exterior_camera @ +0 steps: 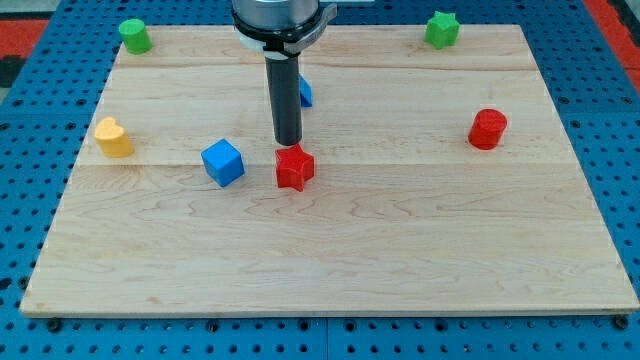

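The pale wooden table (400,250) is seen filling most of the view, set on a blue pegboard (620,150). The dark rod (288,100) is held upright, its long axis running straight up the view, and my tip (289,144) is found just above the red star block (294,167), touching or nearly so. No jaws are carried by this arm. A blue cube (223,162) lies just left of the star; another blue block (305,92) is half hidden behind the rod. A red cylinder (488,129) sits well right, a yellow block (114,137) far left, a green cylinder (134,36) top left, a green star (441,29) top right.
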Motion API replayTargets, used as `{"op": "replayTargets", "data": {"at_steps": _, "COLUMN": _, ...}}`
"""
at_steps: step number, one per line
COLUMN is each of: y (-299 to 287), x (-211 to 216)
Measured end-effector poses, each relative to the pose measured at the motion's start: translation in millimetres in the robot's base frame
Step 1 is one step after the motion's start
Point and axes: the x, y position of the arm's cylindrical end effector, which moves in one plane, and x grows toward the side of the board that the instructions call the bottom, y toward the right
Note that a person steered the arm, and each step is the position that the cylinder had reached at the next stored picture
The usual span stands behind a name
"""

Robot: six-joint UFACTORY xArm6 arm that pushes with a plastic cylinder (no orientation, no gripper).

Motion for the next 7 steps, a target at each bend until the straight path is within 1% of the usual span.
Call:
{"op": "replayTargets", "data": {"at_steps": 3, "y": -10.5, "x": 0.5}}
{"op": "replayTargets", "data": {"at_steps": 4, "y": -10.5, "x": 7.8}}
{"op": "replayTargets", "data": {"at_steps": 5, "y": -22.2, "x": 1.0}}
{"op": "replayTargets", "data": {"at_steps": 6, "y": -60.0, "x": -1.7}}
{"op": "replayTargets", "data": {"at_steps": 7, "y": -43.3, "x": 12.5}}
